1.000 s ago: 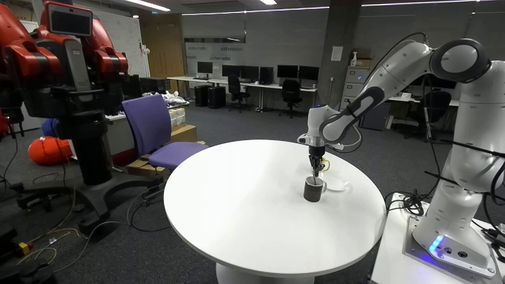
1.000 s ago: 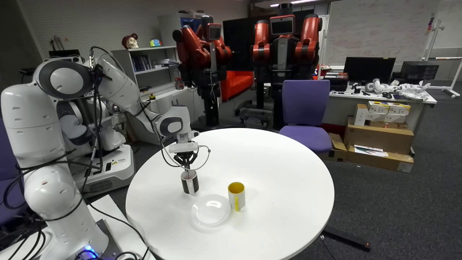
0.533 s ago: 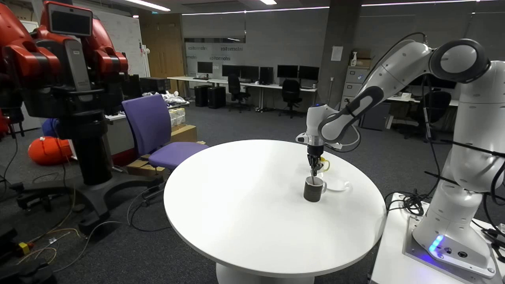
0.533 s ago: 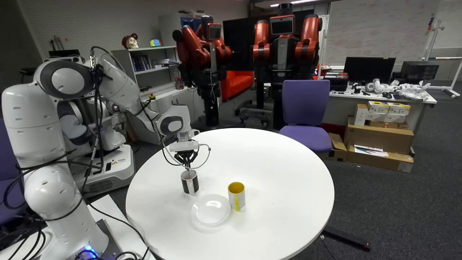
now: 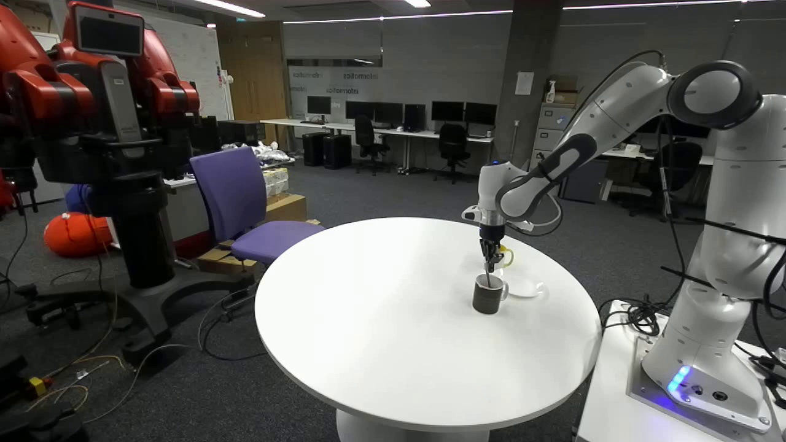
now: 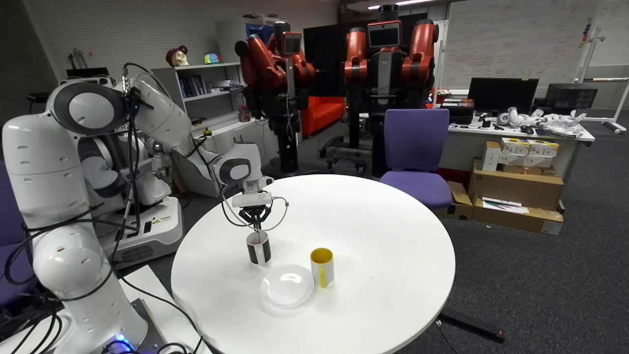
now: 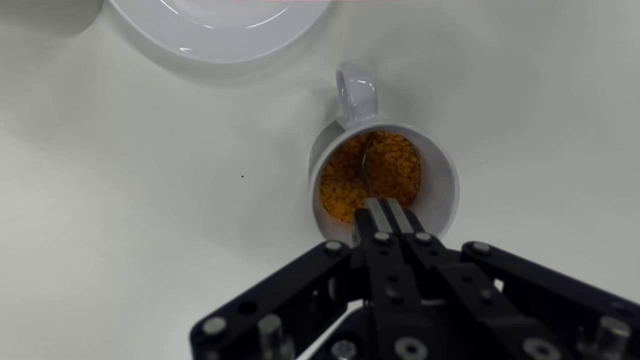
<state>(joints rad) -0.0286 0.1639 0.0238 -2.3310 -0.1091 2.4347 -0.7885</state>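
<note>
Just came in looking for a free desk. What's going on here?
The robot's gripper is shut on a thin metal utensil, perhaps a spoon, whose lower end is inside a dark mug. The mug stands upright on the white table and has orange-brown contents. Nearby are a white plate and a yellow-handled mug, neither touched by the gripper.

Compared with a second ago, the hand (image 6: 257, 226) sits in practically the same place, and at the same height. The thin utensil (image 5: 488, 280) in its grip has hardly moved either, its shaft still standing within the dark mug (image 5: 486, 301).
</note>
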